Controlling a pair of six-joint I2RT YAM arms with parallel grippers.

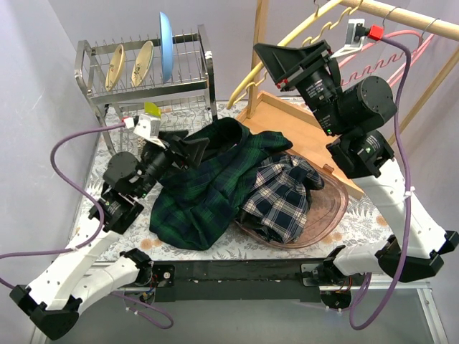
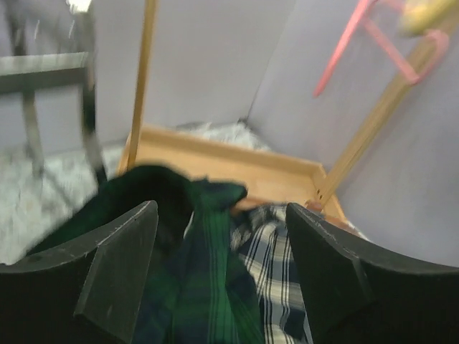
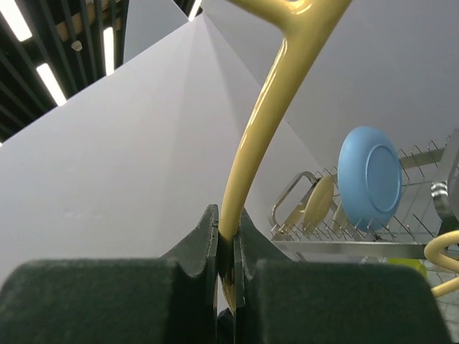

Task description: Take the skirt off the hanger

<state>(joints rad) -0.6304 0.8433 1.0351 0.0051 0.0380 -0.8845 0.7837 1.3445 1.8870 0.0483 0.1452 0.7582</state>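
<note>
At ten o'clock on the table we see a metal dish rack (image 1: 143, 79). It holds two cream plates (image 1: 129, 64) and one blue plate (image 1: 166, 46), all standing on edge.

Just below the rack, at about nine o'clock, is the left gripper (image 1: 188, 149). Its two fingers are spread wide apart and nothing sits between them. It points toward three o'clock, right at the edge of the green skirt (image 1: 204, 190).

The green skirt is dark with a checked pattern. It lies in a crumpled heap in the middle of the table and is not on any hanger.

Touching it on the four o'clock side is a blue and white checked cloth (image 1: 283, 197). That cloth lies bunched up in a brown tub (image 1: 333, 208).

Behind the clothes, at about one o'clock, a wooden tray (image 1: 287, 122) lies flat.

Up high at one o'clock is the right gripper (image 3: 228, 229). Its fingers are pinching the thin arm of a yellow hanger (image 3: 257, 129). No clothes hang on the part of it we can see.

Far over at two o'clock, a pink hanger (image 2: 346, 39) hangs from a wooden rail (image 1: 430, 25).
</note>
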